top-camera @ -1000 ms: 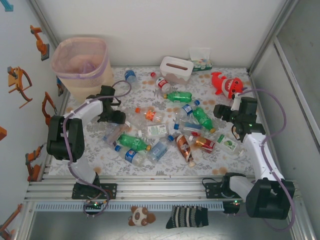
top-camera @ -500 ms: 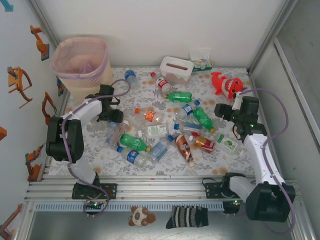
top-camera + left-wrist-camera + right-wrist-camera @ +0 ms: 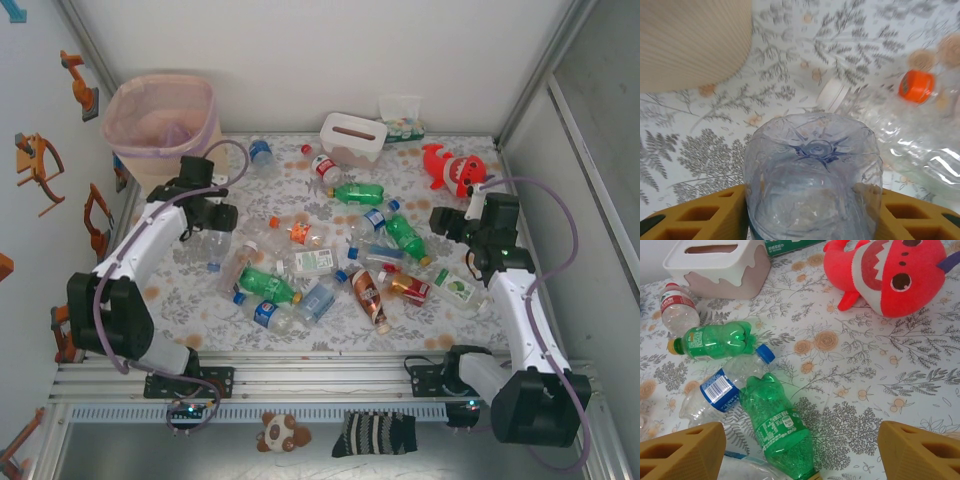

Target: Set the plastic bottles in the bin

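The beige bin (image 3: 160,125) with a pink liner stands at the back left; its wall (image 3: 690,40) shows in the left wrist view. My left gripper (image 3: 208,222) (image 3: 812,212) is just in front of it, shut on a clear bottle (image 3: 211,248) (image 3: 812,165) whose base faces the wrist camera. Several bottles lie mid-table, among them a green one (image 3: 265,284), a brown one (image 3: 369,295) and an orange-capped clear one (image 3: 300,232) (image 3: 915,85). My right gripper (image 3: 455,225) (image 3: 802,455) hangs open above a green bottle (image 3: 405,237) (image 3: 777,427), beside a blue-labelled bottle (image 3: 720,390).
A white tissue box (image 3: 352,138) (image 3: 715,265) sits at the back centre. A red shark plush (image 3: 452,168) (image 3: 885,275) lies at the back right. Another green bottle (image 3: 357,192) (image 3: 715,340) lies in front of the box. Metal frame walls enclose the table.
My left gripper has closed on the clear bottle and carried it back and left, away from the pile and nearer the bin. The right arm has barely moved.
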